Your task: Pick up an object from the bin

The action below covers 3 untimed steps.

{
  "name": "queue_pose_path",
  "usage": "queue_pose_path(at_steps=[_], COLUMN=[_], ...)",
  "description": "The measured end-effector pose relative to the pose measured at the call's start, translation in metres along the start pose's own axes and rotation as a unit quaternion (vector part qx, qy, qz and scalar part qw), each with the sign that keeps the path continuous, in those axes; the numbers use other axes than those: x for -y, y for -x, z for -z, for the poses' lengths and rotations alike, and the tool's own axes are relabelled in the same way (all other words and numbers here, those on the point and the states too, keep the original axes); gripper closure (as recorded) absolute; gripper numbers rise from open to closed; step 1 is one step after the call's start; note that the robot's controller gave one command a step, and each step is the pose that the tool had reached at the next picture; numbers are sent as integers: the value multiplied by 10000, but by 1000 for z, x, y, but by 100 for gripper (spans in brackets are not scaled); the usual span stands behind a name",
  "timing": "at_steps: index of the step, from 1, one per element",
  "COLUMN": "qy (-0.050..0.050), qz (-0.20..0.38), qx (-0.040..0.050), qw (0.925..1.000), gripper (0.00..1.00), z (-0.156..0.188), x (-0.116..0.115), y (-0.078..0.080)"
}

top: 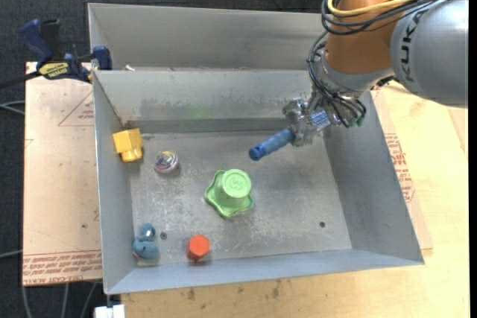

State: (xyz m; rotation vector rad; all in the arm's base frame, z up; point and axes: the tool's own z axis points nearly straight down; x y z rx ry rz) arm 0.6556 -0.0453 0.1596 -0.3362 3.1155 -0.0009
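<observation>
Five loose things on the bin (pixel 223 97) floor?
— Yes. Nearest, a red cap (pixel 197 247) and blue lump (pixel 145 245); then a green cup (pixel 231 192), a ball (pixel 166 161), a yellow block (pixel 128 144). Farthest, right of centre, my gripper (pixel 299 135) pinches one end of a blue stick (pixel 270 144), fingers closed on it.

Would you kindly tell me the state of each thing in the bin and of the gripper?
gripper: shut on the blue stick's end.
blue stick: held at its right end.
green cup: loose mid-bin, round face up.
yellow block: loose, by the left wall.
small ball: loose, beside the yellow block.
blue lump: loose, front left corner.
red piece: loose, near the front wall.
</observation>
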Motion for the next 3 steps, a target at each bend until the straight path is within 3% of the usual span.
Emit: queue_pose_path(at_steps=[3], qy=[11], qz=[-10], qx=[-25], qw=[10000], gripper=[100], z=[21], x=[-1], y=[2])
